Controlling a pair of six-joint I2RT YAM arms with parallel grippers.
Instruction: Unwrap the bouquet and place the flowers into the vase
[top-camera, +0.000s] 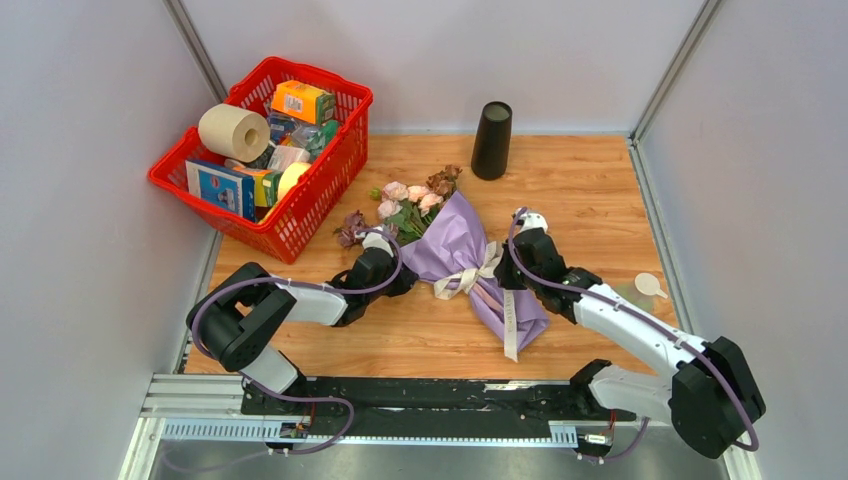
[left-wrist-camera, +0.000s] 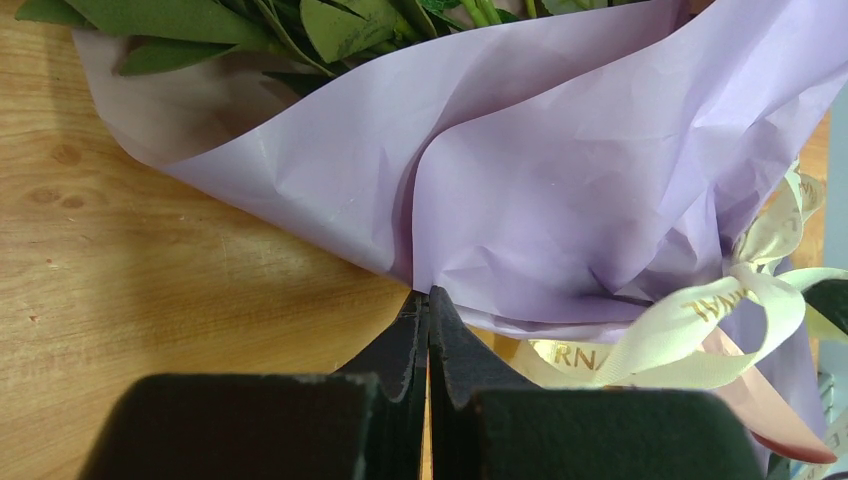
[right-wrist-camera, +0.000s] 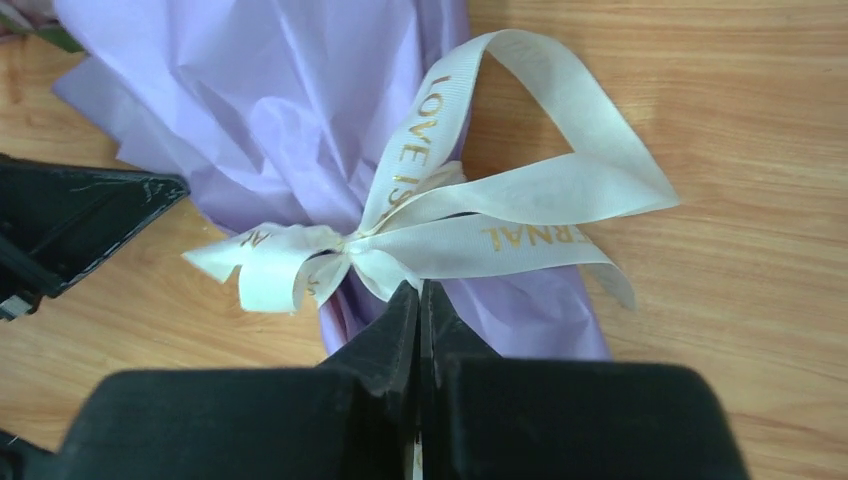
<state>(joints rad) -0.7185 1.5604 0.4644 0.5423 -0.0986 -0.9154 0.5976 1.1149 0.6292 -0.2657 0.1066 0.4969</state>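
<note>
Wooden table (top-camera: 600, 190), centre: tied bouquet (top-camera: 455, 245); vase (top-camera: 491, 140) at far edge. Left gripper (left-wrist-camera: 428, 300) closed at paper (left-wrist-camera: 550, 150) edge, right gripper (right-wrist-camera: 420, 295) closed at ribbon (right-wrist-camera: 520, 240) knot. Untying step in hand; next, tug bow loose.

The bouquet (top-camera: 455, 250) lies mid-table (top-camera: 580, 190), blooms toward 11 o'clock. From it, the vase (top-camera: 491, 140) stands at 1 o'clock and the basket (top-camera: 330, 180) at 10. The left gripper (top-camera: 405, 280) sits against it at 9, the right gripper (top-camera: 505, 280) at 3.

The left arm (top-camera: 300, 303) and right arm (top-camera: 625, 322) pair white link shells with bulky black joint housings; a lilac cable (top-camera: 300, 287) loops along each; the left gripper (left-wrist-camera: 428, 295) and right gripper (right-wrist-camera: 420, 288) have matte black, wedge-shaped fingers, scuffed pale at the edges; both bases share a black rail (top-camera: 430, 395).
</note>
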